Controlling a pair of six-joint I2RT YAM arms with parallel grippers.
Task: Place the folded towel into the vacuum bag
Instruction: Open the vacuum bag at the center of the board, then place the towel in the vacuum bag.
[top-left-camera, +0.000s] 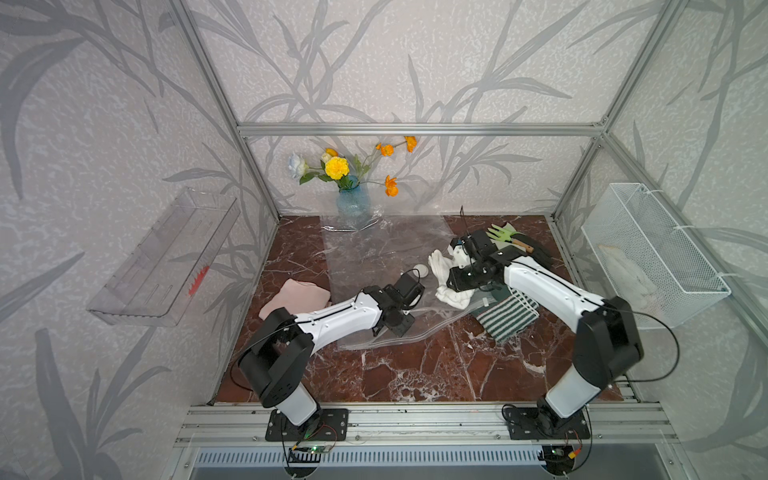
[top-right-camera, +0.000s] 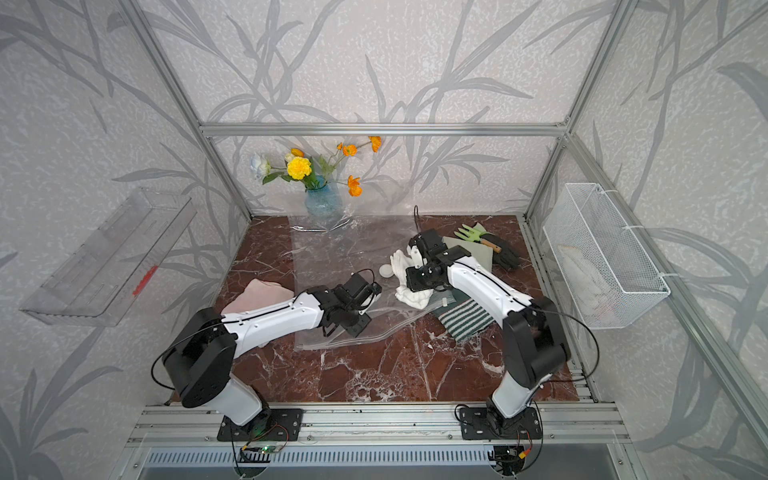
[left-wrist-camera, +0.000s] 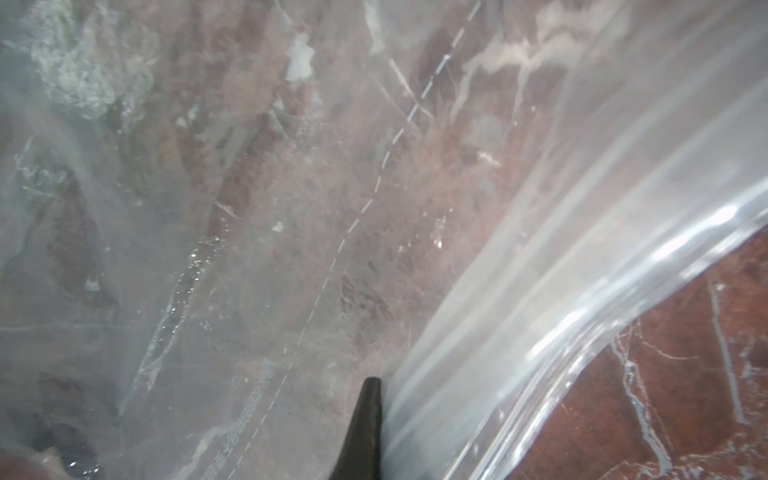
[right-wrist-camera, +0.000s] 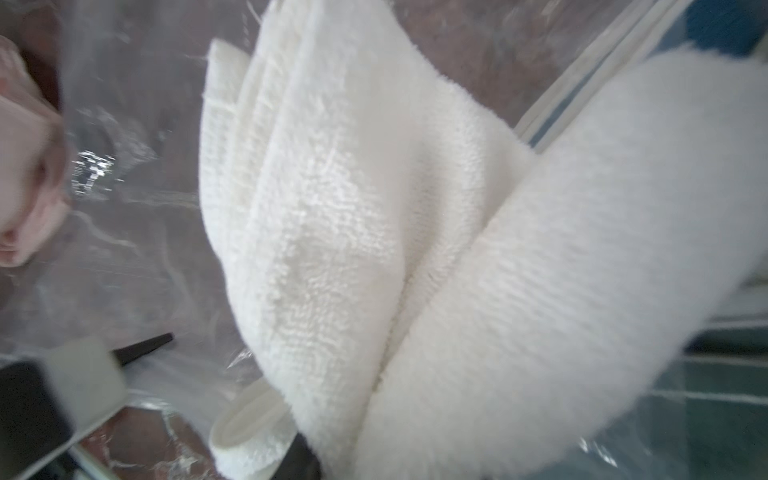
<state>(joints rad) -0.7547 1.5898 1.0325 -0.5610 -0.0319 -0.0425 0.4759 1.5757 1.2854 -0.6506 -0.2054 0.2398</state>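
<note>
**Right arm has the towel, left arm has the bag's mouth**

From my station, the vacuum bag (top-left-camera: 374, 249) lies flat on the red marble surface (top-left-camera: 415, 374). Its far end reaches the blue vase of flowers (top-left-camera: 352, 201) and its zip-seal mouth faces the arms. The round white valve cap (top-left-camera: 421, 269) sits on the bag's right half.

My left gripper (top-left-camera: 381, 331) is down at the near edge of the bag and clenched. In the left wrist view one dark fingertip (left-wrist-camera: 365, 428) presses against the thick zip-seal band, which curves up off the surface there, so I read it as pinching the bag's mouth.

My right gripper (top-left-camera: 455, 255) is grasping the folded white towel (top-left-camera: 446, 282). The towel hangs from it in loose folds, just beside the valve cap and over the bag's right edge. Its lower end bunches up near the mouth. In the right wrist view the towel (right-wrist-camera: 332, 228) fills most of the frame, with clear film (right-wrist-camera: 124, 208) behind it. I cannot tell whether any of it is inside the bag or only lying on top.

A pink towel (top-left-camera: 297, 297) lies by the bag's left edge, partly under my left arm. A green-and-white striped cloth (top-left-camera: 509, 316) lies under my right arm. A green hand fork (top-left-camera: 505, 235) and a black glove (top-left-camera: 536, 251) sit at the far right. A wire basket (top-left-camera: 652, 257) hangs on the right wall and a clear shelf (top-left-camera: 166, 266) on the left wall.
</note>
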